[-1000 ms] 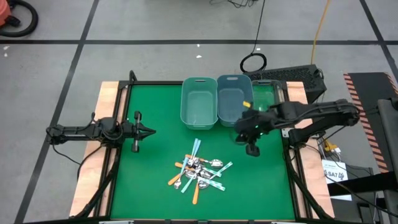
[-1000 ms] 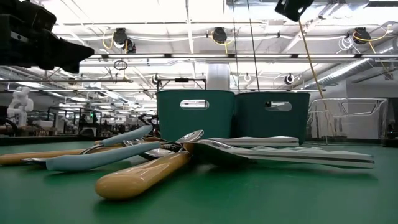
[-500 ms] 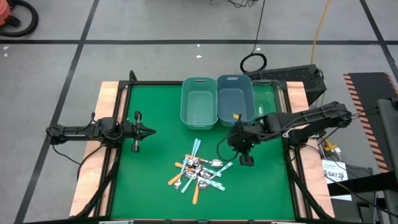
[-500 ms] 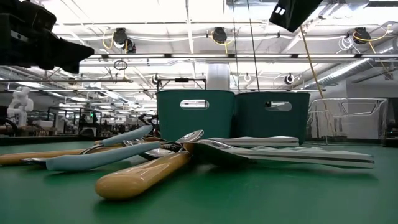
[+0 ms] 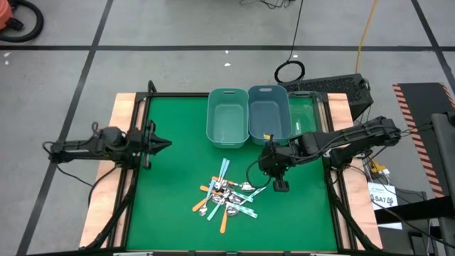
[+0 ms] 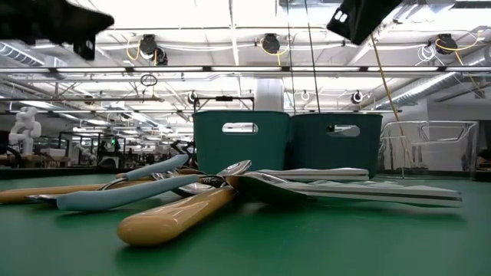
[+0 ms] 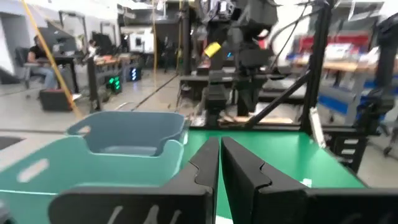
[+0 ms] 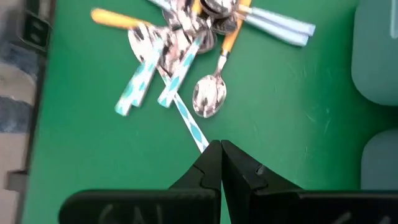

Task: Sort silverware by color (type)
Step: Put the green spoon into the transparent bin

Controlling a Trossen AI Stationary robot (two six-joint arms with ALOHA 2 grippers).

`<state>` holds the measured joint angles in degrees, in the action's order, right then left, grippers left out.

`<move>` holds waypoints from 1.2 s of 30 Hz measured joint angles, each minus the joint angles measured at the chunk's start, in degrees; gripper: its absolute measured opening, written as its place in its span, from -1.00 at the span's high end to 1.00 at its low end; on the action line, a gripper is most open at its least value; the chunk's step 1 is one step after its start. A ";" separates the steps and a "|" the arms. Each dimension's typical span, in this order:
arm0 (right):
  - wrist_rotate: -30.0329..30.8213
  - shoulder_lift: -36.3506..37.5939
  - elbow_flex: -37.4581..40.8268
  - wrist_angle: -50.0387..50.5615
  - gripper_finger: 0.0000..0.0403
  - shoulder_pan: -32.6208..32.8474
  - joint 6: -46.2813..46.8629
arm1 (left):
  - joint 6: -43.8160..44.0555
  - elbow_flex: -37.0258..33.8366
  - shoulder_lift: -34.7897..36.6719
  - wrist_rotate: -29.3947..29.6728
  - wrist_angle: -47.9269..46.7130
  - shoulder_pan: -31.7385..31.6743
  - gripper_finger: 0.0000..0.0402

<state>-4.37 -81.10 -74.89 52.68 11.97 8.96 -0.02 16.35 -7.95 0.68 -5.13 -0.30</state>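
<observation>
Two arms we saw, right gripper [image 5: 279, 186] jaws pressed together above the spoon pile [image 5: 227, 196], left gripper [image 5: 165, 144] likewise shut at the surface [image 5: 170, 192] edge.

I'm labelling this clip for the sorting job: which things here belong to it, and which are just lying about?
Part of the job:
- spoon pile, orange, light blue and patterned teal handles
- two teal bins, both looking empty
- right gripper, shut, beside the pile
- left gripper, shut, at the table's left edge

Lying about:
- coiled cable on the floor
- yellow cord
</observation>
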 joint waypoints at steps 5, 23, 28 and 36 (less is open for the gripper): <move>-0.17 -0.40 3.89 -3.93 1.00 0.00 -1.06 | 0.98 15.79 -11.05 1.97 -13.64 0.00 0.87; -3.61 -0.40 16.72 -17.58 1.00 0.87 2.80 | 18.83 53.12 -48.22 0.86 -36.35 1.10 0.87; -7.81 -0.35 19.83 -20.39 0.97 2.15 3.24 | 25.25 52.60 -50.13 4.02 -36.78 5.94 0.87; -6.05 -1.14 23.59 -30.60 0.79 4.09 2.12 | 36.62 51.64 -53.02 9.85 -36.76 15.27 0.87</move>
<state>-10.42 -82.24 -51.29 22.08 16.05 11.08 36.60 67.99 -60.97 10.53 -41.89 14.97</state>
